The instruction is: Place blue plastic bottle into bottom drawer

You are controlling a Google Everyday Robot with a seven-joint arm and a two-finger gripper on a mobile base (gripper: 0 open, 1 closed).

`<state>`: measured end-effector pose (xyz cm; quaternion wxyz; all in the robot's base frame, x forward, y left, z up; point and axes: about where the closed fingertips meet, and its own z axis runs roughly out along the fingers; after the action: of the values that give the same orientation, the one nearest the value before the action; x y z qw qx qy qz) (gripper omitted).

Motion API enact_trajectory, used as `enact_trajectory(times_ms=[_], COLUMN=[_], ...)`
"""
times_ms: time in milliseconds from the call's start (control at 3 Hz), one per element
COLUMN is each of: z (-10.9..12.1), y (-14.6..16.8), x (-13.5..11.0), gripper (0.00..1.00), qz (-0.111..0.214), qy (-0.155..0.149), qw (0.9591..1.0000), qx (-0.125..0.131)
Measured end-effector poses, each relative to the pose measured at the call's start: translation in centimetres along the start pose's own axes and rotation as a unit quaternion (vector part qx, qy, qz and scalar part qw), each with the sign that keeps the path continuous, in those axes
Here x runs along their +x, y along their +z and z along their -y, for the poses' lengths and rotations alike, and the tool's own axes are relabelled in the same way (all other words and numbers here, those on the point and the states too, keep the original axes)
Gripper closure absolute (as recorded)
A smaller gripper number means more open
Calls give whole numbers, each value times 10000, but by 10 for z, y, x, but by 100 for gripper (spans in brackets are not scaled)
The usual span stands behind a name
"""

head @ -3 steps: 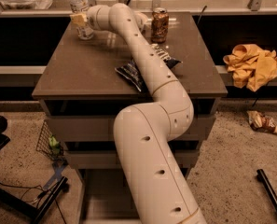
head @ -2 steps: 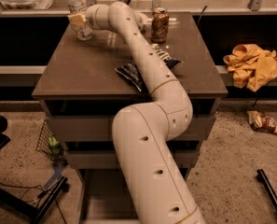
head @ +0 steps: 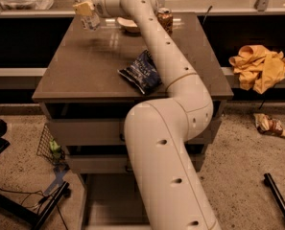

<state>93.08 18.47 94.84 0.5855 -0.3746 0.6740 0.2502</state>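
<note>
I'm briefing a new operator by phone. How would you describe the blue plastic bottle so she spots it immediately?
On the brown cabinet top, look to the far left corner, where the arm's pincer sits at the blue plastic bottle. It is clear plastic with a pale label, unlike the brown can further right or the blue chip bag lying flat mid-table.

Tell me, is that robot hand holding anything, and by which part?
The gripper, at the table's far left corner, holds the blue plastic bottle around its middle.
</note>
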Motion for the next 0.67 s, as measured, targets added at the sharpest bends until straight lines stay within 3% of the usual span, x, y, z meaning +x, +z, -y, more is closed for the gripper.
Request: enact_trajectory(times_ms=[333,667], z=[29,53], y=[-69,-213], x=[-41,-143], gripper=[100,100], qz=[127,1043], qy=[25,115], qw=[9992,9878], qx=[378,1148])
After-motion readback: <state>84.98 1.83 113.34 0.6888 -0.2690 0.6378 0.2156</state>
